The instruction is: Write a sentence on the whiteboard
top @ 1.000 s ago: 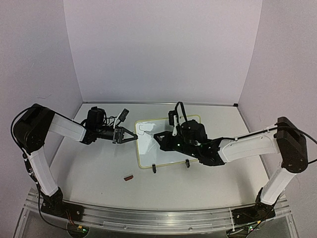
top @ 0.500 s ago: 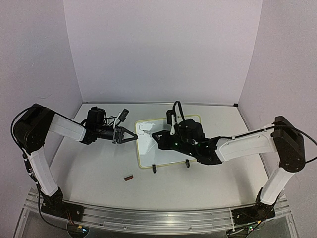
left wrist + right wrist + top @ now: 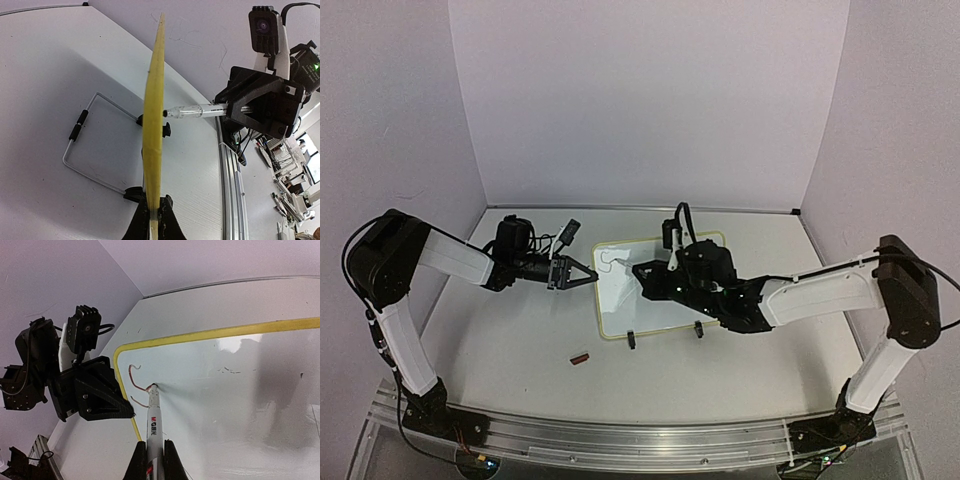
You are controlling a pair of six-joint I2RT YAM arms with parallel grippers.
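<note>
The whiteboard point(image 3: 665, 295), white with a pale-yellow frame, stands tilted on its wire stand mid-table. My left gripper point(image 3: 588, 275) is shut on its left edge; in the left wrist view the board point(image 3: 154, 100) is edge-on between my gripper's tips point(image 3: 154, 200). My right gripper point(image 3: 645, 272) is shut on a white marker point(image 3: 153, 415) whose tip touches the board point(image 3: 240, 405) near its upper left. Of the sentence, only a dark reddish S-shaped stroke point(image 3: 133, 381) shows beside the tip. The marker point(image 3: 195, 111) also shows in the left wrist view, touching the board's face.
A small red marker cap point(image 3: 580, 357) lies on the table in front of the board's left corner. The wire stand point(image 3: 95, 145) with black clips sticks out behind the board. White walls enclose the table on three sides.
My right gripper with the marker shifted slightly left, then back right, with the tip staying on the board's upper left. The left gripper and the board have not moved.
</note>
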